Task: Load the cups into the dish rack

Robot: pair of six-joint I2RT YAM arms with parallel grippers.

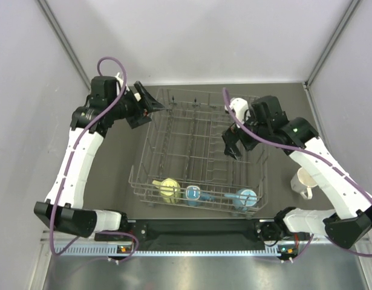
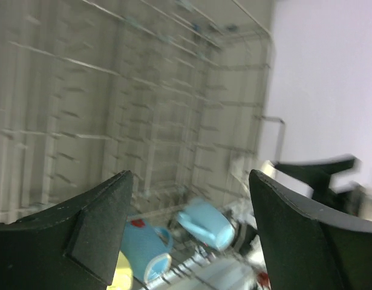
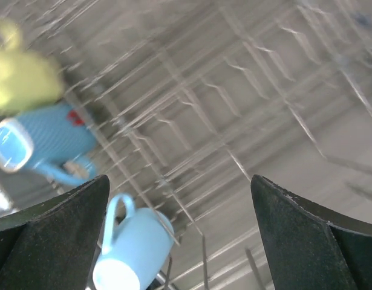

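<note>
The grey wire dish rack (image 1: 173, 115) fills the middle of the table. Along its near side lie a yellow cup (image 1: 169, 189), a blue cup (image 1: 193, 193) and a light blue cup (image 1: 246, 198). A white cup (image 1: 304, 181) stands on the table to the right of the rack, beside my right arm. My left gripper (image 1: 150, 109) hangs open over the rack's far left corner, holding nothing. My right gripper (image 1: 230, 145) is open above the rack's right part, also with nothing in it. The left wrist view shows the blue cup (image 2: 140, 248) and light blue cup (image 2: 207, 222) between my left gripper's (image 2: 189, 175) fingers, far below. In the right wrist view the light blue cup (image 3: 134, 254) lies below my right gripper (image 3: 179, 178).
Grey walls close in the table at the left, right and back. The rack's upright tines (image 3: 234, 103) stand in rows under both grippers. A black bar (image 1: 198, 231) with the arm bases runs along the near edge.
</note>
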